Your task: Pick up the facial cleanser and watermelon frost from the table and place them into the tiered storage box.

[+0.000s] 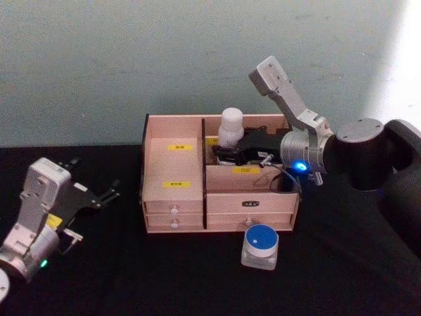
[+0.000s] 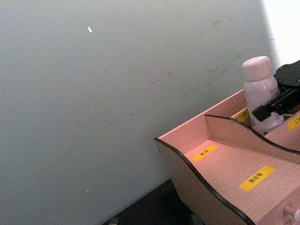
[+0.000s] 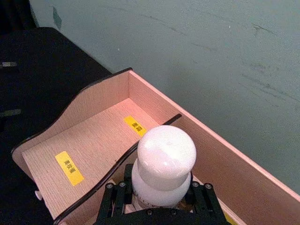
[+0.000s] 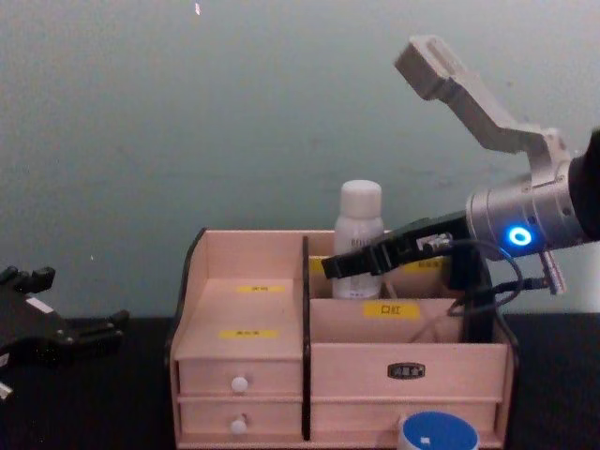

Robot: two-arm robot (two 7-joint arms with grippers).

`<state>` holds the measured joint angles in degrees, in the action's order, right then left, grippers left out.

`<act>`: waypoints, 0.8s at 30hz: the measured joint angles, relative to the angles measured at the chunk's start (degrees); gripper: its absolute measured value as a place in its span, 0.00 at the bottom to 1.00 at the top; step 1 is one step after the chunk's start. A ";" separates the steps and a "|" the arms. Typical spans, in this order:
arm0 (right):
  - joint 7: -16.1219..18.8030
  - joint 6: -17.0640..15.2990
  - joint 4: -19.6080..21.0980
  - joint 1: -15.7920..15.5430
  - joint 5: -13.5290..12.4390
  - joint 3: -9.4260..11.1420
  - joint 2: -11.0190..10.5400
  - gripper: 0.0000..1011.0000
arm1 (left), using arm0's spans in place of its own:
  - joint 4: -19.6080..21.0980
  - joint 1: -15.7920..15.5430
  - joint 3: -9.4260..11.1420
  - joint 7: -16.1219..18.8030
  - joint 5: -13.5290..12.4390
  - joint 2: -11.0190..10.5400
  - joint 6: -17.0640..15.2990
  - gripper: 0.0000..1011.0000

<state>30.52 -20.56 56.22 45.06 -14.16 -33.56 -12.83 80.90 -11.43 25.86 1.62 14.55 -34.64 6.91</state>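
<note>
The facial cleanser [image 1: 231, 126], a white bottle with a rounded cap, stands upright in the back right compartment of the tiered storage box [image 1: 172, 120]. My right gripper [image 1: 225, 154] reaches in from the right and is shut on the bottle's lower body; in the right wrist view its black fingers [image 3: 110, 193] press both sides of the bottle [image 3: 164, 161]. The chest view shows that bottle [image 4: 361, 208] rising above the gripper [image 4: 359, 264]. The watermelon frost [image 1: 260, 246], a small jar with a blue lid, sits on the table just in front of the box. My left gripper [image 1: 90, 179] rests open at the far left.
The box [image 4: 246, 246] has yellow labels on its stepped shelves and small white-knobbed drawers [image 1: 175, 210] in front. A pale wall runs close behind it. Black tabletop [image 1: 197, 276] lies open in front and to the left. The jar [image 4: 439, 433] stands near the box's front right.
</note>
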 joint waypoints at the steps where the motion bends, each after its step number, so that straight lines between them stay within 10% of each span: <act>1: 0.02 0.00 0.00 -0.05 0.06 0.03 0.00 0.59 | 0.00 0.00 0.00 0.00 0.00 0.00 0.00 0.99; 15: 0.02 0.14 0.18 -0.30 0.55 -0.01 -0.10 0.59 | 0.00 0.00 0.00 0.00 0.00 0.00 0.00 0.99; 24: 0.10 0.07 0.19 -0.29 0.40 -0.01 -0.09 0.83 | 0.00 0.00 0.00 0.00 0.00 0.00 0.00 0.99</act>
<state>30.62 -20.48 56.41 44.77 -13.76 -33.58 -12.91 80.90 -11.43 25.86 1.62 14.55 -34.64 6.91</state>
